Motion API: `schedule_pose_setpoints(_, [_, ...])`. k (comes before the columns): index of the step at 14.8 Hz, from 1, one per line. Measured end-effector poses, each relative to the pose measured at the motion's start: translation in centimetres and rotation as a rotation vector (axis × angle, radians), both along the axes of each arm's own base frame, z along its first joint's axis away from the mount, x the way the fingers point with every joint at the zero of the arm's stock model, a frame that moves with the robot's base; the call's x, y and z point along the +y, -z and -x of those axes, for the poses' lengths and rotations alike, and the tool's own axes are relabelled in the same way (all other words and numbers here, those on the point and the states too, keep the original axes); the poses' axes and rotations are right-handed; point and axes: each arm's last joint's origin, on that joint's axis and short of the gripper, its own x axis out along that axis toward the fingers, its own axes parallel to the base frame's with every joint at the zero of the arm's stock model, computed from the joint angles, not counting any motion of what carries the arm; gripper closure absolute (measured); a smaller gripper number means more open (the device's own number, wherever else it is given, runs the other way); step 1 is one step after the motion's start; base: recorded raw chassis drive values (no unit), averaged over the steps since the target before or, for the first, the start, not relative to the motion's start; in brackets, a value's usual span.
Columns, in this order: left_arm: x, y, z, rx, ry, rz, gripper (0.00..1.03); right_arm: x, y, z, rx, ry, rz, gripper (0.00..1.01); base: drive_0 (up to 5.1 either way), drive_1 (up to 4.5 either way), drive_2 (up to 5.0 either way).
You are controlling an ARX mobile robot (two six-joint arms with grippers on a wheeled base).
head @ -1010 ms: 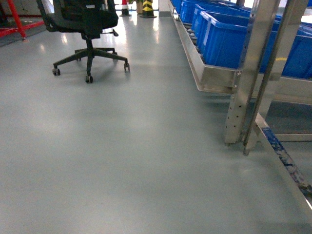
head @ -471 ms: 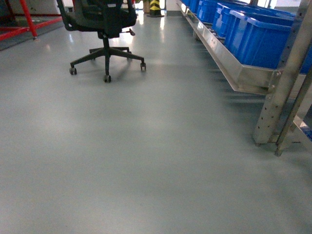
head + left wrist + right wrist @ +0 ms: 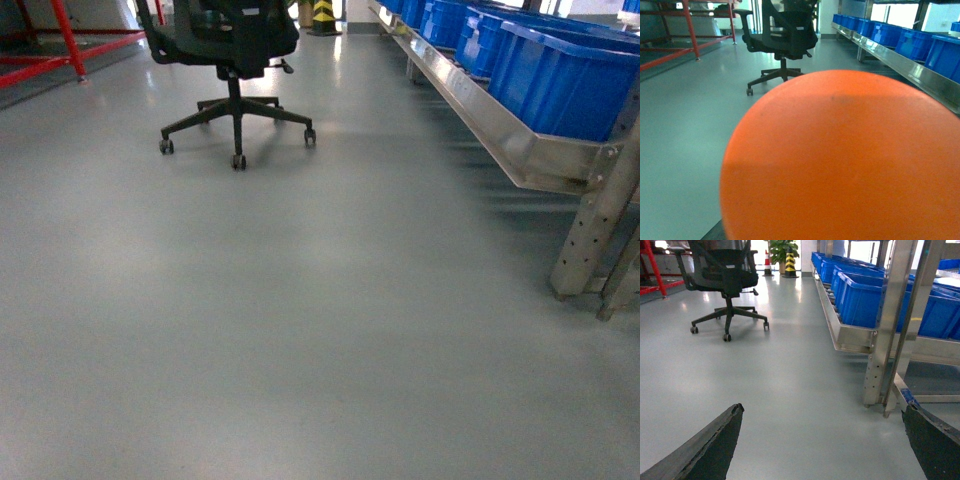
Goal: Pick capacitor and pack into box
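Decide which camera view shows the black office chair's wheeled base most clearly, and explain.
The head view: the office chair shows its whole star base and casters, unobstructed. The right wrist view shows the base too, about the same size. In the left wrist view an orange capacitor hides part of the base.

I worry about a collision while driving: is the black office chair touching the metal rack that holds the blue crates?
Apart. The head view shows a wide strip of bare grey floor between the office chair and the metal rack with its blue crates.

A factory floor: blue crates on steel racking (grey painted concrete).
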Motion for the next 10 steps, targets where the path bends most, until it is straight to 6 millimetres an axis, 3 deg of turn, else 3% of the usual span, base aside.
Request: schedule_pose_setpoints(10, [0.00, 0.00, 0.00, 0.000, 0.000, 0.000, 0.59, 0.00, -0.04, 0.00, -0.005, 0.000, 0.000, 0.03, -5.0, 2.47, 2.5])
